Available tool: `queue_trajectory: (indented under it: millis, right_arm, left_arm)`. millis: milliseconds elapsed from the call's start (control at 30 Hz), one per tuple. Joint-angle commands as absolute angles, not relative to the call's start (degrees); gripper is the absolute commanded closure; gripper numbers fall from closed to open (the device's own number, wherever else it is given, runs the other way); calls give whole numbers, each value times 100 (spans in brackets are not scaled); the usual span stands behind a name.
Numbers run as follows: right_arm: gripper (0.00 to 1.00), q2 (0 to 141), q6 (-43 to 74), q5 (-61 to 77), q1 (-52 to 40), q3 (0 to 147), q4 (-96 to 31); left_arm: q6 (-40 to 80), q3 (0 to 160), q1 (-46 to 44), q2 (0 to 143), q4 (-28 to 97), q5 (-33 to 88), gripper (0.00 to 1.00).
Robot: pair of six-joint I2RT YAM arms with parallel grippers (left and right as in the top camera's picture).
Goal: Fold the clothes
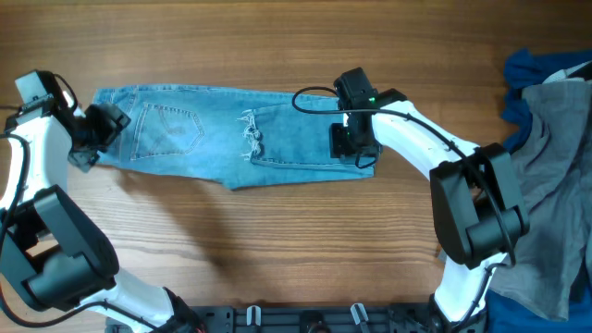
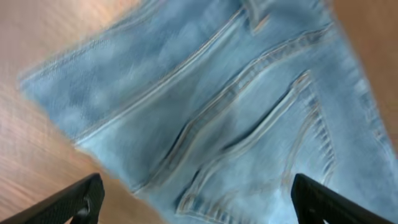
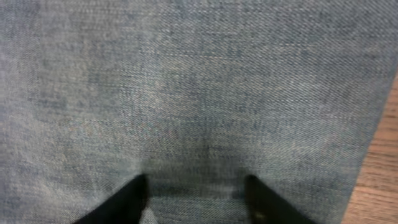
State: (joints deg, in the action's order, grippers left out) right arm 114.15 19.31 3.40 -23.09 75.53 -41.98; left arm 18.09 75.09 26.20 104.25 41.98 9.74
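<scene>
The light blue jeans (image 1: 231, 139) lie folded lengthwise across the table, with a back pocket (image 1: 171, 129) and a small rip (image 1: 250, 137) facing up. My left gripper (image 1: 92, 137) is open at the waistband end. In the left wrist view its fingers (image 2: 199, 202) stand wide apart over the pocket seams (image 2: 249, 118). My right gripper (image 1: 352, 141) is on the jeans' right end. In the right wrist view its fingers (image 3: 194, 196) are part open and press into flat denim (image 3: 199, 81). A grey garment (image 1: 555, 157) and a dark blue garment (image 1: 536, 69) lie at the right.
The grey and dark blue pile covers the table's right edge except at the top. Bare wood (image 1: 277, 240) shows in front of the jeans and also behind them. My right arm's black cable (image 1: 314, 97) loops above the jeans.
</scene>
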Motion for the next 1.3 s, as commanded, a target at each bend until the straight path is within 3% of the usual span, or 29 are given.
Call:
queue_trajectory:
  millis: [0, 167, 367, 600, 800, 1267]
  right_arm:
    - [37, 11502, 1953, 296, -2300, 7446, -4198]
    - [36, 11502, 1955, 298, -2300, 7446, -4202]
    - [36, 11502, 1957, 296, -2300, 7446, -4224]
    - [36, 11502, 1953, 294, -2300, 7446, -4228]
    - [36, 11502, 1955, 294, -2300, 7446, -4222]
    - [36, 11502, 1962, 292, -2300, 7446, -4222]
  left_arm:
    - [1168, 7609, 2626, 10311, 3640, 919, 3]
    - [204, 7609, 2624, 10361, 2657, 611, 0]
    - [-1203, 7609, 2683, 10761, 2375, 613, 0]
    - [-1424, 7609, 3269, 11146, 2351, 976, 0]
    - [-1634, 7609, 3844, 11437, 2447, 2204, 3]
    - [-1909, 7607, 3900, 11841, 2591, 3179, 4]
